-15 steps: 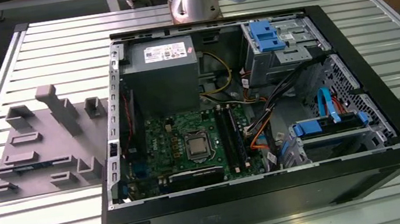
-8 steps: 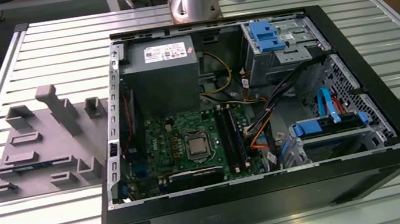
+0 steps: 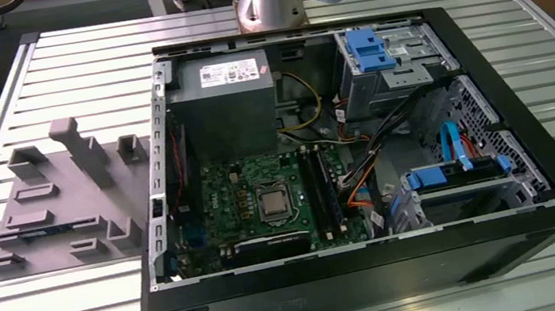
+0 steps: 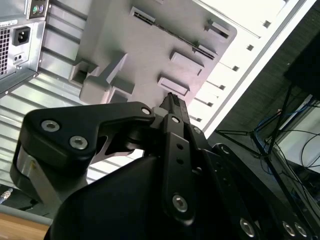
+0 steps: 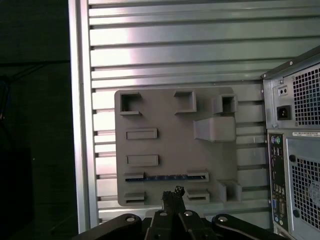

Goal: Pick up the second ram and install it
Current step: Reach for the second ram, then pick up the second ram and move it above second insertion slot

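Observation:
The second ram (image 5: 165, 177) is a thin dark blue strip standing on edge between two low holders of the grey fixture (image 5: 170, 145). In the exterior view the ram (image 3: 49, 230) sits near the fixture's front, on the exterior view's left. My gripper (image 5: 172, 191) hangs well above the fixture, its tips over the area beside the ram. The black fingers meet at their tips with nothing between them, also in the second wrist view, where the gripper (image 4: 170, 97) hovers over the fixture (image 4: 140, 55).
The open black computer case (image 3: 381, 271) lies on the slatted metal table (image 3: 69, 62), on the exterior view's right of the fixture (image 3: 55, 195). Inside are the green motherboard (image 3: 249, 184) with long black slots (image 3: 321, 190), a power supply (image 3: 226, 97) and blue drive bays (image 3: 454, 171).

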Available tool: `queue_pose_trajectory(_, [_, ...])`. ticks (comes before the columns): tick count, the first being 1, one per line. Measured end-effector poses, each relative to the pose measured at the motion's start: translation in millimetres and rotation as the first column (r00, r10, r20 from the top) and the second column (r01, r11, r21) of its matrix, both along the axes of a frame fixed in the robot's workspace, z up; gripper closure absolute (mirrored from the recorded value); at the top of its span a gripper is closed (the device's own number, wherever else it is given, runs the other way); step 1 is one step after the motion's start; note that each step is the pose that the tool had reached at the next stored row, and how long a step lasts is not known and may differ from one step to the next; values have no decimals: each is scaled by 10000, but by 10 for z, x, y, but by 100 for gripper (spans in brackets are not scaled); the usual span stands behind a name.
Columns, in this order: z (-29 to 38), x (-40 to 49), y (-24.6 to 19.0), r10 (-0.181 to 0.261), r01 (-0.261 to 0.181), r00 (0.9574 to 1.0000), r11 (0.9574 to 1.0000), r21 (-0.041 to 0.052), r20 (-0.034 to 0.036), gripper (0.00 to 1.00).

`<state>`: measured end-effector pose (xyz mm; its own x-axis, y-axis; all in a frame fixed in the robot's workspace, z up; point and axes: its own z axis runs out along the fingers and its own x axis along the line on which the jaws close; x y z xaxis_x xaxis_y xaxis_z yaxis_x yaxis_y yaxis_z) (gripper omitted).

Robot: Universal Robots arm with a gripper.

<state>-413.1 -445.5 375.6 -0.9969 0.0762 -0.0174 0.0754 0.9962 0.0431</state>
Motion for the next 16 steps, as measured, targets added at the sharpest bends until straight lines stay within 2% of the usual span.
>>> queue_pose_trajectory(2, [-13,0,-15,0,0,10000,10000,1,-2,89])
queue_pose_trajectory(16, [-13,0,-21,0,0,10000,10000,0,-4,89])
